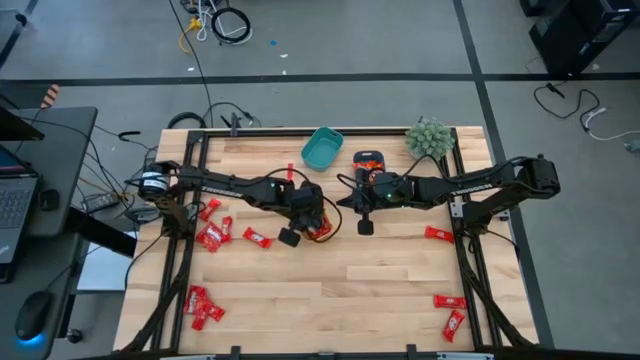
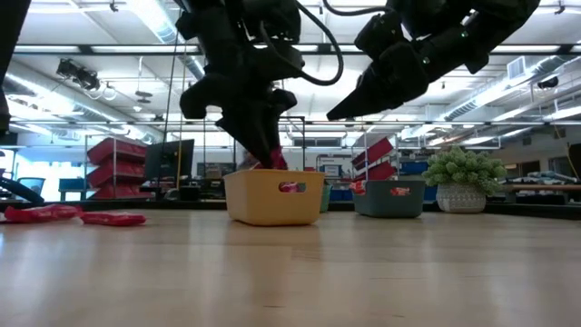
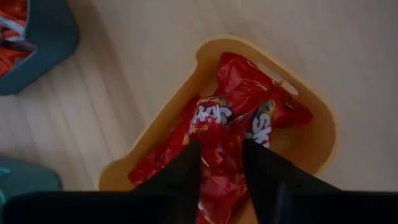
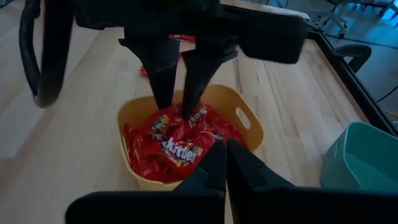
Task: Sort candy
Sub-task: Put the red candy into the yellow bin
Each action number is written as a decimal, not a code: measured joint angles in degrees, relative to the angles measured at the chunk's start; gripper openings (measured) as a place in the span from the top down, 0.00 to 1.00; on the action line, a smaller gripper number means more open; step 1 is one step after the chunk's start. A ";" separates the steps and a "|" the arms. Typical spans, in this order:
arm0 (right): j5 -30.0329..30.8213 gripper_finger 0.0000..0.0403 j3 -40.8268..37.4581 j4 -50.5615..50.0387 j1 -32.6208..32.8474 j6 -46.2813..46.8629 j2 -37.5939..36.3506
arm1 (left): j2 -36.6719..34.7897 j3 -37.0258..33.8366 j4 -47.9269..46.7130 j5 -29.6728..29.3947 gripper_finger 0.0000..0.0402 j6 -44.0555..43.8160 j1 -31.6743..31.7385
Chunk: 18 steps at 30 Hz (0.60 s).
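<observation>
The left end effector [image 4: 176, 106] hangs inside the yellow-orange plastic bin [image 4: 250, 132] near the middle of the wooden table [image 1: 380, 290], its two dark fingers [image 3: 186, 168] parted a little with a crinkled red wrapper lying between them; whether they pinch it or have let go, I cannot tell. That bin is heaped with small flat wrapped candies in shiny red wrappers [image 3: 239, 112], and more lie loose on the table, a cluster at the left side [image 1: 212, 232] and a few at the right edge [image 1: 440, 235]. The right end effector [image 4: 225, 163] waits just beside the bin, raised above the table, fingers pressed together on nothing. These candies look light and soft, with glossy film that will likely slide and crumple under pressure, so a pinch across the flat middle of a packet seems safer than a nip at a sealed end. On the bare wood a flat packet offers little edge, so the fingers probably need to come down straddling it. A teal plastic bin [image 1: 321, 148] sits at the far edge.
</observation>
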 joint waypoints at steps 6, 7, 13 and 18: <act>0.00 1.00 0.00 -0.14 0.00 -0.01 0.00 | 0.00 0.01 -0.42 -2.94 0.55 -1.62 -0.60; 0.00 1.00 0.00 -0.15 0.00 -0.02 0.00 | -0.01 0.01 -0.89 -3.21 0.53 -1.81 -0.80; 0.00 1.00 0.00 -0.17 0.00 -0.10 0.00 | -0.70 0.01 -7.94 -7.01 0.54 -5.43 -2.49; 0.00 1.00 0.00 -0.46 0.00 -0.14 0.00 | -2.69 0.01 -14.15 -8.15 0.72 -11.39 -3.24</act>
